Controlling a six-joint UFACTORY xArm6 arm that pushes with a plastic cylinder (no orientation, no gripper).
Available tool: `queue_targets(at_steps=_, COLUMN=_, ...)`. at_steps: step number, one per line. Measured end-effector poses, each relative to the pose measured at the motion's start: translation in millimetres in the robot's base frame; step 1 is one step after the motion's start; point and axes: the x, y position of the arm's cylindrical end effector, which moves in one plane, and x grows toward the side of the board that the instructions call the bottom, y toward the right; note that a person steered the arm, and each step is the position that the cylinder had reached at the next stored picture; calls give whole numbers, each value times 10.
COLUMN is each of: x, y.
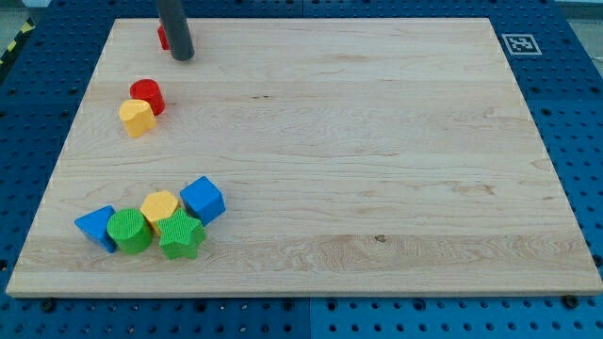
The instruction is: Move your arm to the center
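The tabletop [377, 141] is a pale wooden board filling most of the view, with a small black-and-white marker tag [519, 43] at its 1 o'clock corner. My tip [183, 56] is the end effector here, a plain dark rod with nothing to part or close, so no jaw state applies. It stands near the board's 11 o'clock corner, well apart from the center, which lies off toward 4 o'clock from it.

8 blocks show, all on the board's 9 o'clock half. There are 2 blue: a blue cube [203, 200] and a blue wedge-like block [96, 227]. There are 2 green: a green cylinder [128, 231] and a green star [182, 235]. There are 2 yellow: a yellow hexagonal block [159, 206] in the 7 o'clock cluster and a yellow block [138, 117] touching the red cylinder [147, 95]. A 2nd red block [163, 38], mostly hidden, sits just beside the rod.
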Motion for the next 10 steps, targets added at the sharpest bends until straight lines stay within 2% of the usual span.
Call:
queue_targets(at_steps=3, x=-226, y=-146)
queue_targets(at_steps=4, x=-176, y=-8)
queue_targets(at_steps=5, x=102, y=512)
queue_targets(at_steps=6, x=367, y=646)
queue_targets(at_steps=10, x=393, y=646)
